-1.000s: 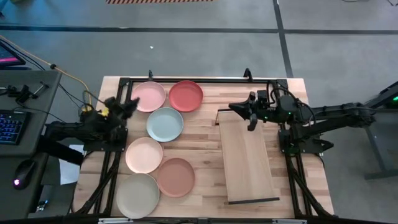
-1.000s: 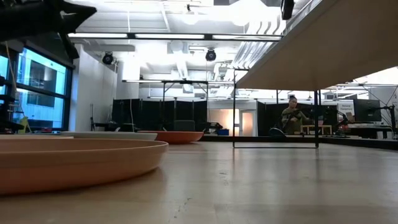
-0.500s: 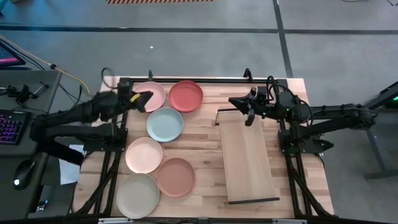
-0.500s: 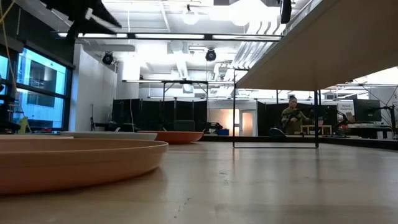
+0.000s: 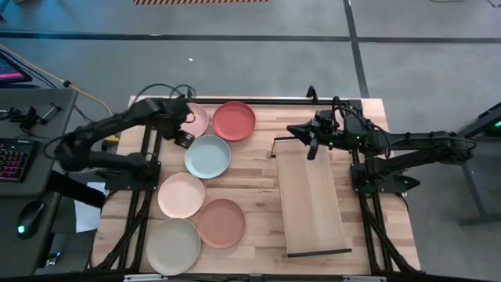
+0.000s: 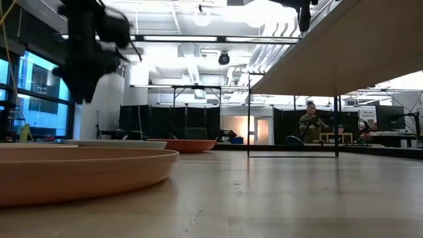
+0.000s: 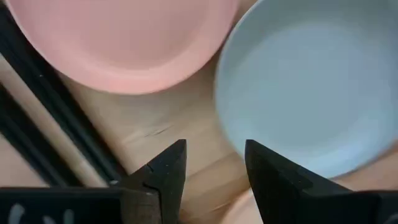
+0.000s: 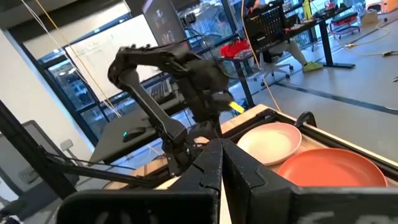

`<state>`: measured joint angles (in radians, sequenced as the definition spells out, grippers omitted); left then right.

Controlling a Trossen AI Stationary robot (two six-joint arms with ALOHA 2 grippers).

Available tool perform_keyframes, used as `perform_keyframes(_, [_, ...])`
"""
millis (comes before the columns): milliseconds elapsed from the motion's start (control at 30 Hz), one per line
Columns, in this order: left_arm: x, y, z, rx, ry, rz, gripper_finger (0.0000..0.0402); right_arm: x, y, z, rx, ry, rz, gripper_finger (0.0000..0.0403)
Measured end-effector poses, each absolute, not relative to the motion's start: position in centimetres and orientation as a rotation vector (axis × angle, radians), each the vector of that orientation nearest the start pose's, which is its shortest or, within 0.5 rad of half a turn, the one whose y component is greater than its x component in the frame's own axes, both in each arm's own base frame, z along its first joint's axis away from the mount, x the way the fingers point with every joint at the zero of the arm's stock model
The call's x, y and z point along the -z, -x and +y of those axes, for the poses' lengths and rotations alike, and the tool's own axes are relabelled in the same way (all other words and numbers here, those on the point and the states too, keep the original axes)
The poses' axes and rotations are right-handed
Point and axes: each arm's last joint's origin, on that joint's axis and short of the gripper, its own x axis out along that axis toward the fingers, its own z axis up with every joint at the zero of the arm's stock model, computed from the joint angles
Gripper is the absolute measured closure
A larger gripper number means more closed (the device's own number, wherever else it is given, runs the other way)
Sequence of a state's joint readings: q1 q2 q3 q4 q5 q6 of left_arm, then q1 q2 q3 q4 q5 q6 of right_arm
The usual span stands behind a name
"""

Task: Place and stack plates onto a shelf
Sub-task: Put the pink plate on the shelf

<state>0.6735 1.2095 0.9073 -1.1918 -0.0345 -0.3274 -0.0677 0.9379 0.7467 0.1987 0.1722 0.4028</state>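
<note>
On table: six plates (image 5: 207, 156) | one shelf (image 5: 311, 197) | two arms

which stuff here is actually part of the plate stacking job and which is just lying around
Part of the job:
pink plate
red plate
pale blue-grey plate
peach plate
terracotta plate
sage-cream plate
shelf

Just lying about:
keyboard
mouse

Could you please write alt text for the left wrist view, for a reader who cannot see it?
The left pincer, its fingers apart and empty, hangs over bare wooden table between the pink plate and the pale blue-grey plate. A dark metal frame bar runs past the pink plate.
</note>
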Motion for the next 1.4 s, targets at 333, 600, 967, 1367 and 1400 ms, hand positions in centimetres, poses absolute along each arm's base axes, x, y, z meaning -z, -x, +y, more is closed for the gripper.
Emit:
perform_keyframes(333, [-19.5,-16.4,14.4,-0.564,0.384,1.673,0.0247,-32.8,-21.1,-1.9,0.237,-0.408,-0.041,0.0402])
perform_keyframes(600, [-18.3,-17.5,15.0,-0.349,0.168,1.713,0.0247,-32.5,-21.1,-1.9,0.245,-0.406,-0.006,0.0402])
perform_keyframes(967, [-16.0,-16.5,14.2,-0.212,-0.011,1.787,0.0247,-32.1,-21.1,-1.9,0.252,-0.400,0.030,0.0402])
perform_keyframes(1367, [-15.1,-16.7,14.6,-0.274,-0.072,1.742,0.0249,-32.1,-21.1,-1.9,0.253,-0.403,0.032,0.0402])
perform_keyframes(1400, [-15.1,-16.7,14.6,-0.283,-0.076,1.736,0.0250,-32.1,-21.1,-1.9,0.253,-0.403,0.032,0.0402])
